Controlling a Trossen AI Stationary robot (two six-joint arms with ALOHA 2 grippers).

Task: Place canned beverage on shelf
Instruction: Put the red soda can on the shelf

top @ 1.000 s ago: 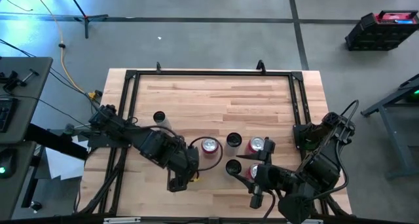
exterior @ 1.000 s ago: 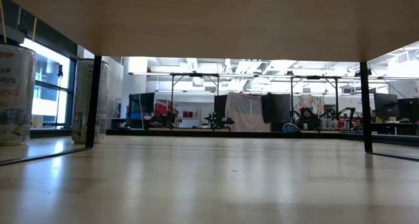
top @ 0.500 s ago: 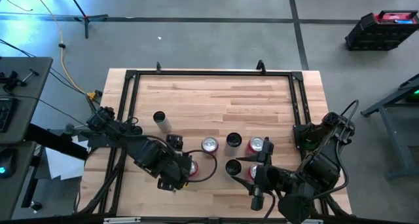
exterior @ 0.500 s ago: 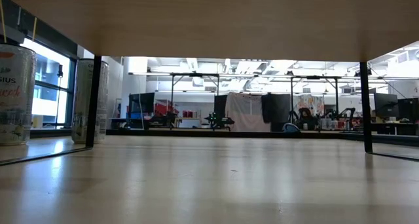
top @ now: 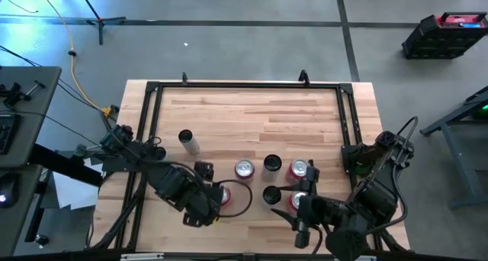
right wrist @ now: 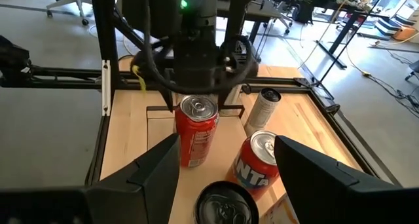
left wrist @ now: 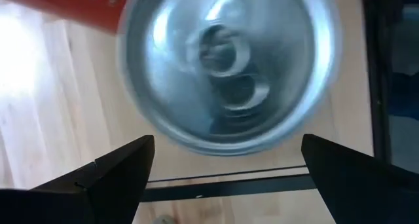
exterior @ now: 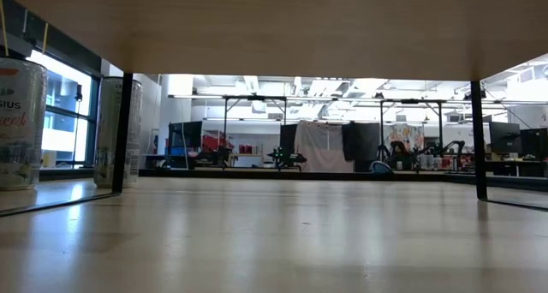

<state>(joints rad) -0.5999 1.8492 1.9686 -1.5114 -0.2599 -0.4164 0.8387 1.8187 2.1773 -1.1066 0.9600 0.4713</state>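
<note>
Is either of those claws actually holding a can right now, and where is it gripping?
Nothing is held. The left gripper is open above the top of the red can, not closed on it; the right gripper is open and empty too.

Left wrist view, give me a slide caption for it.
Open left claw poised directly above an upright red can's silver top on the wooden shelf.

Left hand [top: 207,209] over red can [top: 223,196]

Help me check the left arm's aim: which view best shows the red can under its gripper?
The right wrist view: the red can stands upright, side and top visible. The left wrist view shows only its top, the high view a sliver, the low view none.
</note>
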